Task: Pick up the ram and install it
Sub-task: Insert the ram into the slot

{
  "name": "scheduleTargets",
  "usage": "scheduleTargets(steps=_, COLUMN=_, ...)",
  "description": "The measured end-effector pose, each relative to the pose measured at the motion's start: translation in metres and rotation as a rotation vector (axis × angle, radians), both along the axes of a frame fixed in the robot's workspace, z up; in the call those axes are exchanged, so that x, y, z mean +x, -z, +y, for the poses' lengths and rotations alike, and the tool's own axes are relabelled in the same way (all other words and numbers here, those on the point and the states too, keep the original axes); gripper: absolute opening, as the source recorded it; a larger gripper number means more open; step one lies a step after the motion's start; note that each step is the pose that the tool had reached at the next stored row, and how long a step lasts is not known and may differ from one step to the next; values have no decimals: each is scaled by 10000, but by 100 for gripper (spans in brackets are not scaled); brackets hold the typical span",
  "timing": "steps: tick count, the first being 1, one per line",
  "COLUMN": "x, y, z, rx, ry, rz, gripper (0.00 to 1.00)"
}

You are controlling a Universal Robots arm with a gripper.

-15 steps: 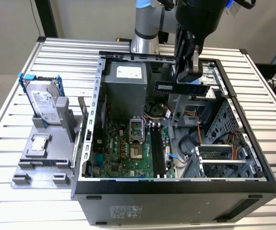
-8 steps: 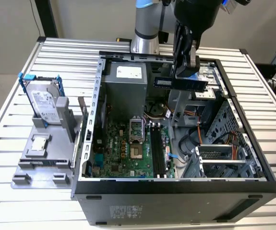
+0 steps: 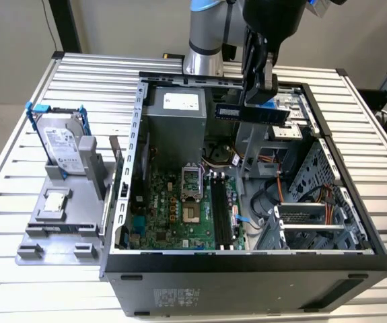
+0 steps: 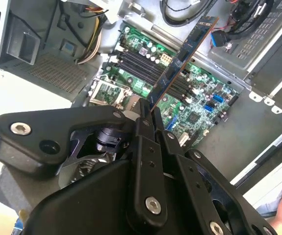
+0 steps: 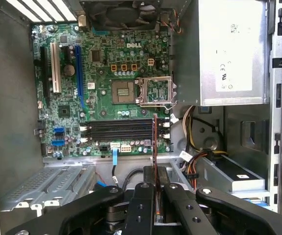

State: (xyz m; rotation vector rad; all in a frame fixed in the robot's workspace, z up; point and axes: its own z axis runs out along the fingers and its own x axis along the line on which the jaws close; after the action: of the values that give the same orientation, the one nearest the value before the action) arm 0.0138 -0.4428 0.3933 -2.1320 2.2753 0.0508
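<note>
gripper (image 3: pixel 259 101) clamped on ram (image 3: pixel 233 112) | high above open case (image 3: pixel 138 134) | best held level, parallel to black slots (image 5: pixel 116 129)

Open from above over the motherboard (image 3: pixel 173 215); straight way down to the black slots (image 3: pixel 219 212), apparently all unfilled. Crowded on the exterior view's right by the drive cage (image 3: pixel 314 222), with loose cables (image 5: pixel 198 159) near the slot ends. Blocked at the far end by the power supply (image 3: pixel 176 128). Fenced all round by the case walls (image 3: pixel 247 279). Overhead, the ram (image 3: pixel 250 113) pinched in the gripper (image 3: pixel 259 97), well apart from the board.
</note>
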Motion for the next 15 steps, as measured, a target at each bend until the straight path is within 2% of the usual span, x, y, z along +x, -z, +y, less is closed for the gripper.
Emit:
scheduleTargets(steps=11, x=0, y=0, z=0, rx=-1, ry=17, rz=15, gripper=0)
scheduleTargets(steps=15, x=1, y=0, z=0, rx=0, ry=301, rz=14, gripper=0)
